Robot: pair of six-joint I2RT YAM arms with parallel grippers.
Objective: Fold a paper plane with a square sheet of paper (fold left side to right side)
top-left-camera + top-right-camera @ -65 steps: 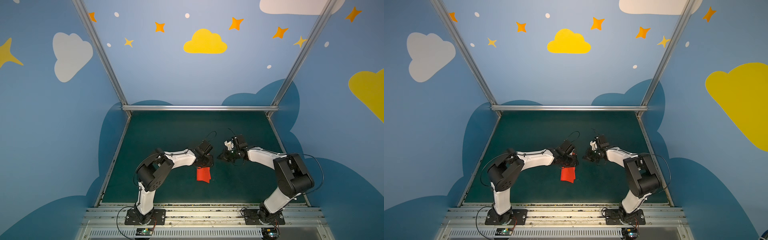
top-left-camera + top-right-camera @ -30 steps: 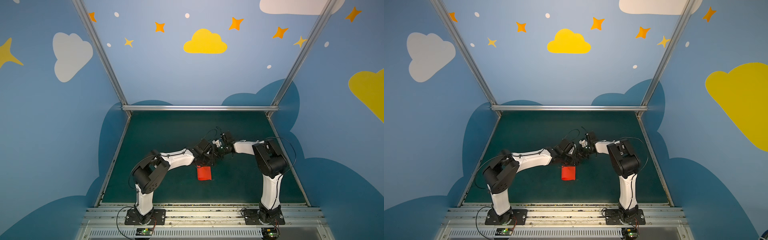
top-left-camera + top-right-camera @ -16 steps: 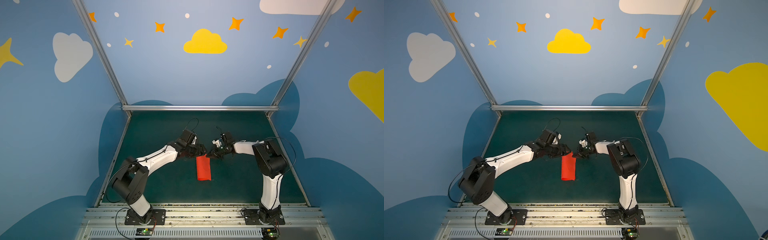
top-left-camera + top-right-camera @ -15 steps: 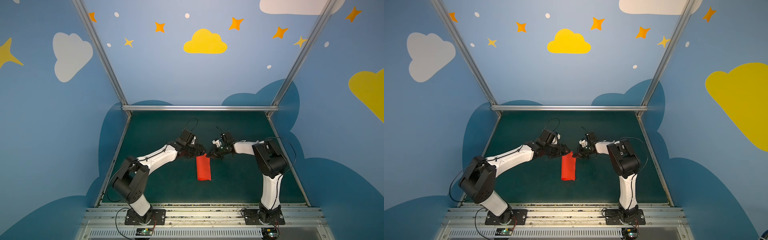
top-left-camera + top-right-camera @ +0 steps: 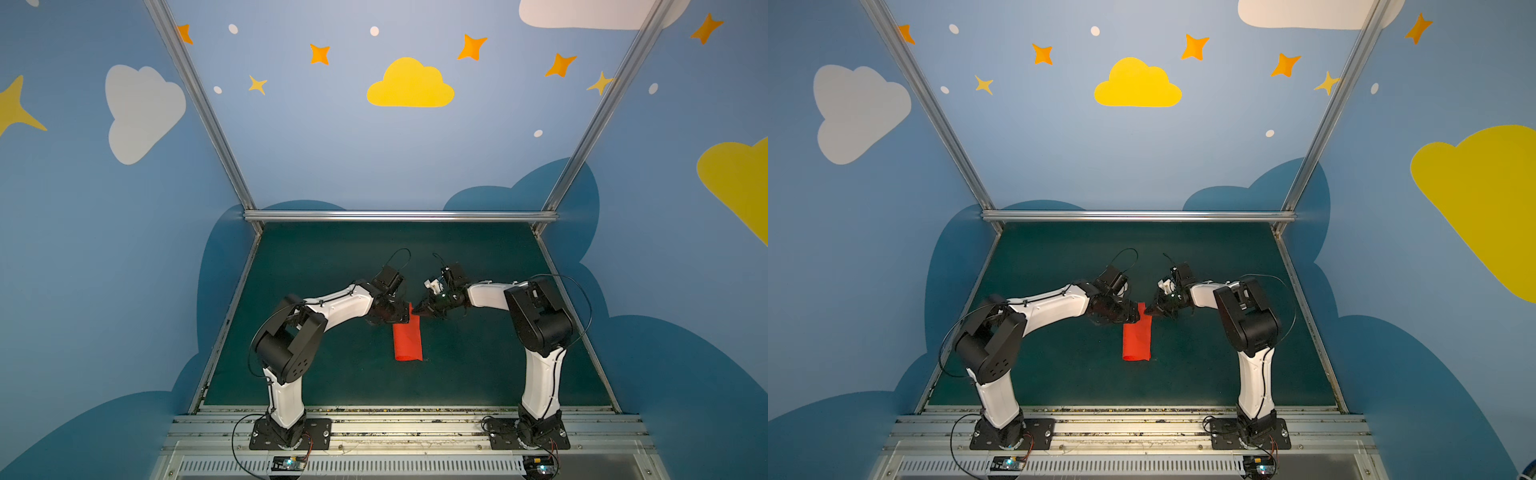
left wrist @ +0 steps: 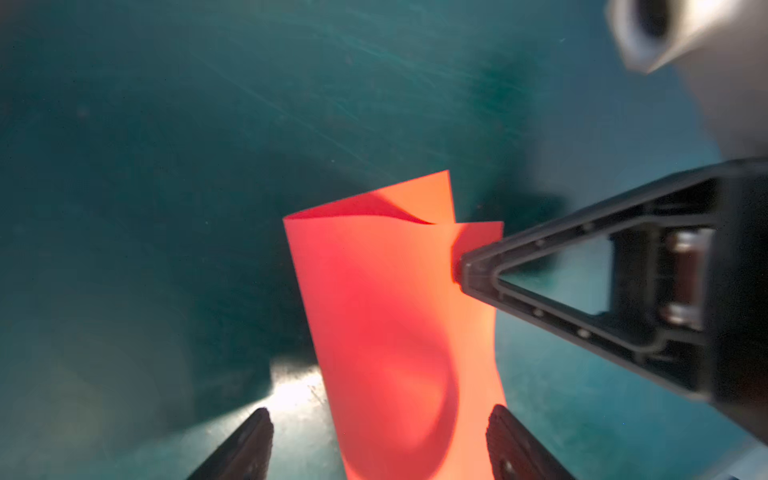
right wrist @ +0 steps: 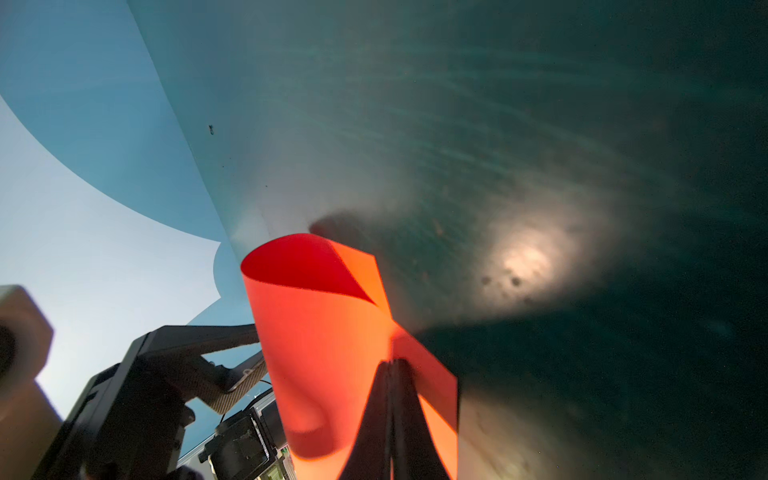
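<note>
The square sheet of paper (image 5: 408, 343), loosely folded into a narrow strip, is lying in the middle of the green mat (image 5: 478, 365). The right gripper (image 7: 392, 370) is pinching its far right edge. The left gripper (image 6: 380, 446) is hovering at that end with its jaws spread wide.

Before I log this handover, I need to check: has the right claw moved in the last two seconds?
Yes. The right claw has shifted left, away from the table's right rail, and now pinches the red paper.
</note>
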